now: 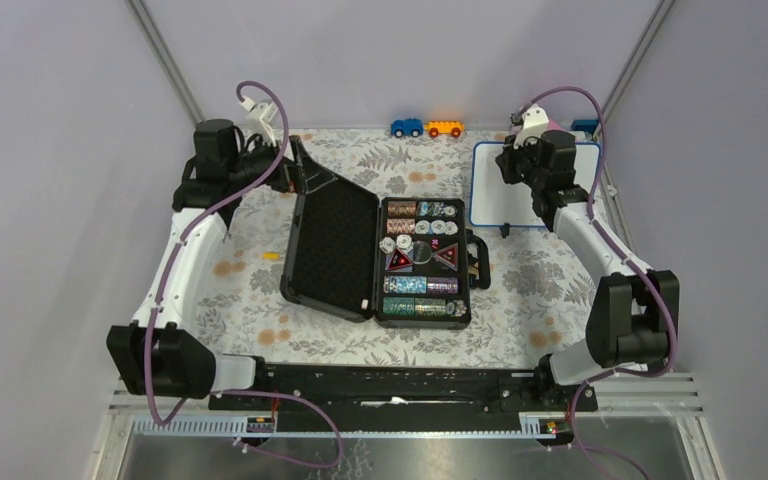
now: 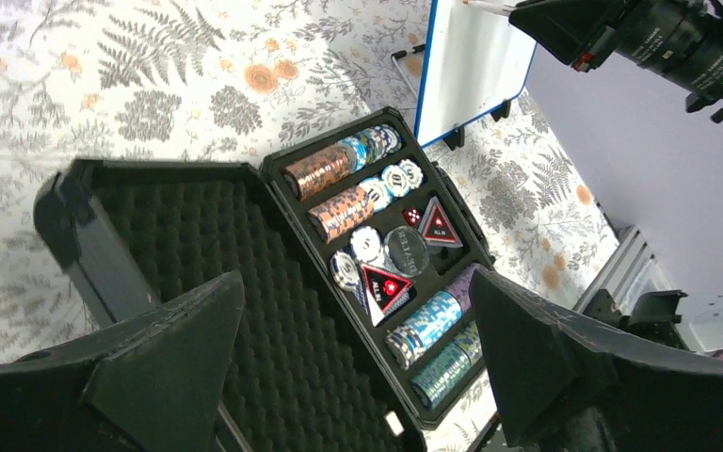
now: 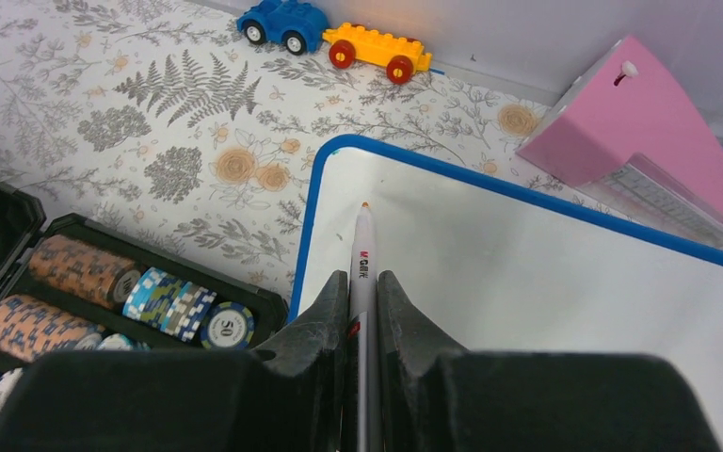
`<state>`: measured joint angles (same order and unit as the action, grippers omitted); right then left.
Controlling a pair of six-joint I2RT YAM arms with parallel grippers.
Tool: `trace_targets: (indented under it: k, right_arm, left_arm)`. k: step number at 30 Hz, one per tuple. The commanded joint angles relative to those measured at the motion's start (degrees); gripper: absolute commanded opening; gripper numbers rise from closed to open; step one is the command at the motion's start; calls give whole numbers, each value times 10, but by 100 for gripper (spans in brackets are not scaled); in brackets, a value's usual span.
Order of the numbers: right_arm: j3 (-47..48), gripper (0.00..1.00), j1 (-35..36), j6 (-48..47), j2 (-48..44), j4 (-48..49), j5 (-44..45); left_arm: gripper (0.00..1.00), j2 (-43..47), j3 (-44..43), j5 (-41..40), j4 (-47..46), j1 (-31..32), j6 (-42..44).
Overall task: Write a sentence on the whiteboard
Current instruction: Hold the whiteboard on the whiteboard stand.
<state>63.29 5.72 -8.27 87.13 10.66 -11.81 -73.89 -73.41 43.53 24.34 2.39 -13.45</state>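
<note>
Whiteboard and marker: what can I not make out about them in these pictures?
- Contact: in the right wrist view the marker is seen along its length, so whether its tip touches the whiteboard is unclear.
- Writing: none is visible; in the top view the right arm covers part of the board.
- Marker's rear: hidden between the fingers of the right end effector.

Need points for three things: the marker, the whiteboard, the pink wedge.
marker [image 3: 362,250]: right wrist view, on the white barrel, just above the printed logo.
whiteboard [image 3: 546,282]: right wrist view, on the bare white face.
pink wedge [image 3: 654,122]: right wrist view, on the sloped pink side.
</note>
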Motion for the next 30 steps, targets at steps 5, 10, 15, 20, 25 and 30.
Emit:
trace_targets:
  k: [5,10,15,20,25,30]
  right_arm:
    - [-8,0,-36,19,-70,-33,-36]
    - [-28,0,-53,24,-93,-42,-42]
    - [-55,0,-80,40,-112,-43,-64]
    - [-66,0,-89,37,-107,-42,-72]
    - [-66,0,-93,40,-106,-42,-78]
    - [-66,0,-95,42,-94,-41,-85]
  left_arm:
    - [99,-112,-175,-16,16,96,86]
    - [99,-233,-272,-45,-27,179,68]
    - [95,-342,-315,-46,-139,249,25]
    - [90,-448,-388,-63,-196,281,-25]
    - [86,-521,-422,-101,-256,292,-76]
    - [84,-565,-420,-106,-308,297,-97]
